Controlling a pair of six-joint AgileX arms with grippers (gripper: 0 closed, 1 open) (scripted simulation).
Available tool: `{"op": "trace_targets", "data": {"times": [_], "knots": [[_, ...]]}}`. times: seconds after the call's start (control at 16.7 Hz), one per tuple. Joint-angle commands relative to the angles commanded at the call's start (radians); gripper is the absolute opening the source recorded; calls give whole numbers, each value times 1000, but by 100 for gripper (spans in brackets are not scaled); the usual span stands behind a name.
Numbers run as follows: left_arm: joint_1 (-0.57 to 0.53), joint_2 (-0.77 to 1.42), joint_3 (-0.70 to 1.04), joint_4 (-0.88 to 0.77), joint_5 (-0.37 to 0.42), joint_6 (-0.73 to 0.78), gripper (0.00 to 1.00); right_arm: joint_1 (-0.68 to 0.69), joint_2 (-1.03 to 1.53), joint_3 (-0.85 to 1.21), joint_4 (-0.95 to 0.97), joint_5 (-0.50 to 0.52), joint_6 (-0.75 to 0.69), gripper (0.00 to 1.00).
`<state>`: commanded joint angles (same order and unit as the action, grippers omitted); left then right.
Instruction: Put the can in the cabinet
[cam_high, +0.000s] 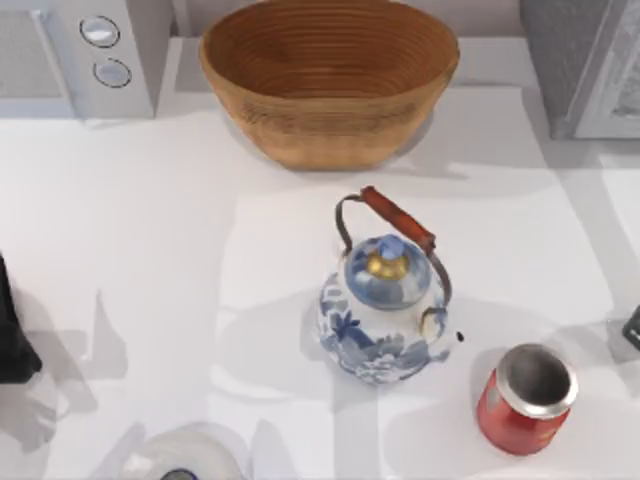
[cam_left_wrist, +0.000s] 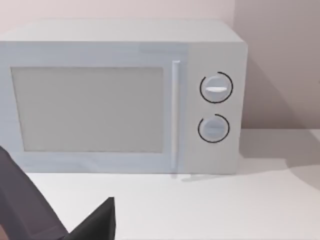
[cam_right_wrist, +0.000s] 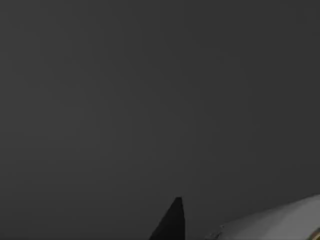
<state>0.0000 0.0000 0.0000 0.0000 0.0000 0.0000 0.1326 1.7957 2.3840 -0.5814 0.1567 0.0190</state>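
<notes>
- One can (cam_high: 525, 400) stands on the white table (cam_high: 150, 260): a short red cylinder, upright, with a shiny silver rim around a dark, sunken top.
- The can sits just to the right of the teapot (cam_high: 385, 320) and nearer the table's front edge; the two stand close but apart.
- One teapot: round, white with blue flowers, a blue lid with a gold knob, and a wire handle with a reddish-brown grip tilted toward the back right.
- One basket (cam_high: 328, 75), woven and brown, stands behind the teapot at the back of the table, well apart from it.
- One microwave (cam_left_wrist: 125, 95), pale grey, is far to the back left of the teapot; its face has a window, a vertical handle and two round dials.
- One cabinet (cam_high: 585, 65), grey, is at the back right of the teapot, well apart from the can.
- One pale rounded thing (cam_high: 185, 458) lies at the front edge, left of the teapot; I cannot tell what it is.
- The left arm (cam_high: 12, 335) is a dark shape at the table's left edge, far from the teapot; a dark finger (cam_left_wrist: 97, 220) of the left gripper shows in the left wrist view, facing the microwave. I cannot tell how its fingers are set.
- The right arm (cam_high: 632, 328) is a dark bit at the right edge, beside the can but apart from it. The right wrist view is dark.
</notes>
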Motion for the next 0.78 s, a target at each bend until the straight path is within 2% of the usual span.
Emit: {"op": "trace_targets", "data": {"times": [0.36,0.72,0.78], "knots": [[0,0,0,0,0,0,100,-32,255,336,-86,-28,-1,0],[0,0,0,0,0,0,100,-37,289,373,-98,-32,-1,0],[0,0,0,0,0,0,100,-37,289,373,-98,-32,-1,8]]}}
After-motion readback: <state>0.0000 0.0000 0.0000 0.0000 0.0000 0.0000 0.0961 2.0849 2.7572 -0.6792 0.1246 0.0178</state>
